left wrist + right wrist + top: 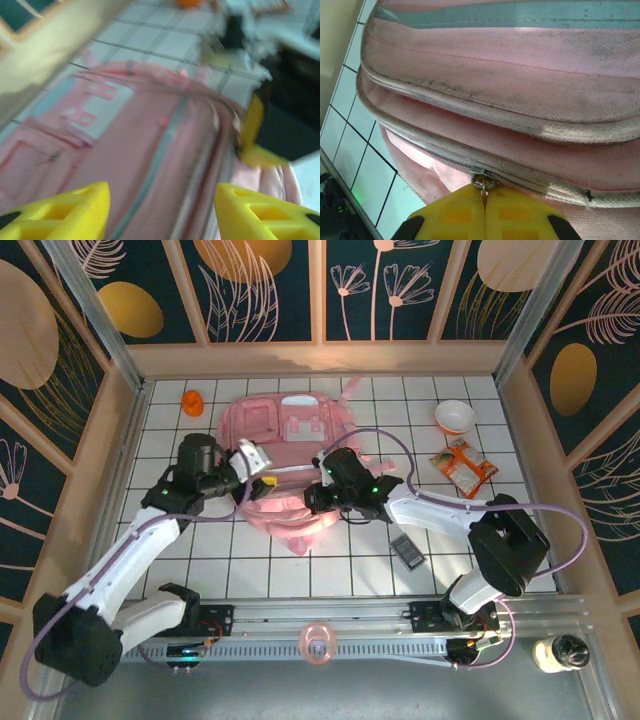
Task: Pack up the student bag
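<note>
The student bag [285,435], a big soft pink backpack with paler front pockets, lies flat in the middle of the tiled table. Its pink side with a teal stripe [510,55] runs across the right wrist view, the zipper track below it. My right gripper [485,197] is shut on the metal zipper pull [483,182] at the bag's near edge [312,502]. My left gripper [162,212] is open, its yellow fingers [65,210] wide apart just above the bag's left side [140,165]. In the top view it hovers at the bag's left edge [262,472].
An orange object [193,402] sits at the back left. A white bowl [455,417] and an orange snack packet [463,466] lie at the right. A dark flat item [407,551] rests near the front. A pink ring [317,643] lies on the front rail.
</note>
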You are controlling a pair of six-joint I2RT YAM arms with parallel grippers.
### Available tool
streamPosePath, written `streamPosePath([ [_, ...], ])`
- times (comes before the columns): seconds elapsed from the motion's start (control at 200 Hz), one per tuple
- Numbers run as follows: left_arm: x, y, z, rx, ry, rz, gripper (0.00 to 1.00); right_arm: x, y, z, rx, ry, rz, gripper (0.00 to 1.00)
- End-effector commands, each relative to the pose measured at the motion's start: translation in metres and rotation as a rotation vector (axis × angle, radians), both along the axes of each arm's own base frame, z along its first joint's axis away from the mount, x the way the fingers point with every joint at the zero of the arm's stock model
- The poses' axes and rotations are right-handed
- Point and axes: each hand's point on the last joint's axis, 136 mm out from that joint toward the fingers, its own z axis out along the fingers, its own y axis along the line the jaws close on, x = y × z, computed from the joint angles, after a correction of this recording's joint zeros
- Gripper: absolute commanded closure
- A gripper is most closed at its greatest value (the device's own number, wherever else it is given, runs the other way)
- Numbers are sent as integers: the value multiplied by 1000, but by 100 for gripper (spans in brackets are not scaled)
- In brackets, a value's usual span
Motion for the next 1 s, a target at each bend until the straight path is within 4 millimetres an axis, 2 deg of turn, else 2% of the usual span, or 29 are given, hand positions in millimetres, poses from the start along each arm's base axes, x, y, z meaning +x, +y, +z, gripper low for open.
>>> streamPosePath([
  [0.0, -31, -22, -38, 156, -26, -275, 44, 8, 5, 26, 78, -65, -3, 100],
  [0.07, -28, -25, -54, 182, -16, -285, 44, 9, 6, 26, 79, -67, -4, 100],
  [0.13, -21, -27, -60, 179, -30, -265, 44, 10, 7, 26, 80, -65, -3, 100],
  [0.23, -10, -30, -62, 153, -76, -227, 47, 10, 7, 26, 78, -63, -2, 100],
  [0.29, -2, -31, -61, 133, -95, -193, 52, 10, 6, 25, 74, -61, -1, 100],
  [0.405, 1, -32, -66, 133, -90, -188, 60, 10, 7, 28, 89, -59, 1, 100],
  [0.535, 1, -27, -66, 157, -109, -170, 81, 10, 3, 32, 116, -55, -10, 100],
  [0.636, 2, -18, -64, 198, -147, -142, 100, 13, -10, 30, 103, -51, -38, 100],
  [0.861, -4, 1, -71, 288, -150, -110, 100, 27, -60, 8, 32, -18, -119, 100],
  [0.926, -7, 2, -72, 287, -146, -106, 100, 27, -65, 2, 15, -7, -121, 100],
  [0.996, -10, 2, -70, 270, -141, -107, 100, 25, -59, 4, 29, -3, -105, 100],
])
